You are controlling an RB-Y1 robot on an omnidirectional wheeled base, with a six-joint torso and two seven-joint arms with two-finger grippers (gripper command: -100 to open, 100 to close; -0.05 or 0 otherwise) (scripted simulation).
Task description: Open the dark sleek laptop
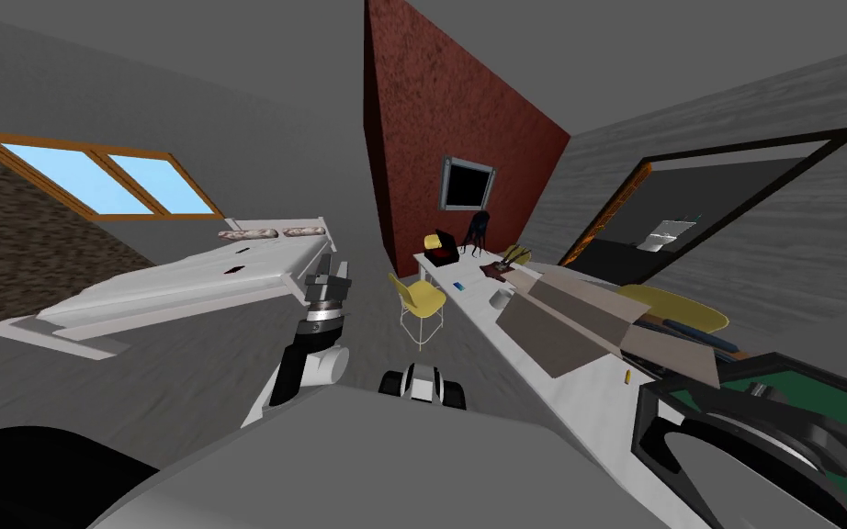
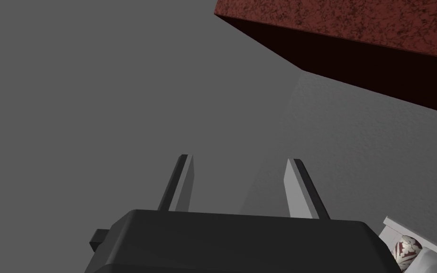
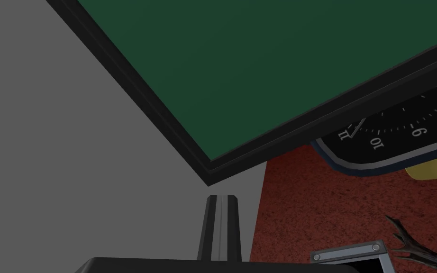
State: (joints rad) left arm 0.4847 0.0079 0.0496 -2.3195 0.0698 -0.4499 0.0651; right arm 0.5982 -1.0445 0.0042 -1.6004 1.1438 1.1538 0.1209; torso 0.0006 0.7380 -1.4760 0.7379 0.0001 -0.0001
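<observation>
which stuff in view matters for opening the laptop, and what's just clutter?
Job:
- laptop, apparently the dark one at the far end of the desk
- right gripper, fingers shut, near the green board's corner
- left gripper, open, off toward the bed

Clutter:
- clock
- cardboard box
- mug
- yellow chair
- bed
- white desk

Rough, mottled dark-red wall (image 1: 468, 101), wood-look window frame (image 1: 155, 217), smooth matt green board (image 3: 260, 61) with black edging.
</observation>
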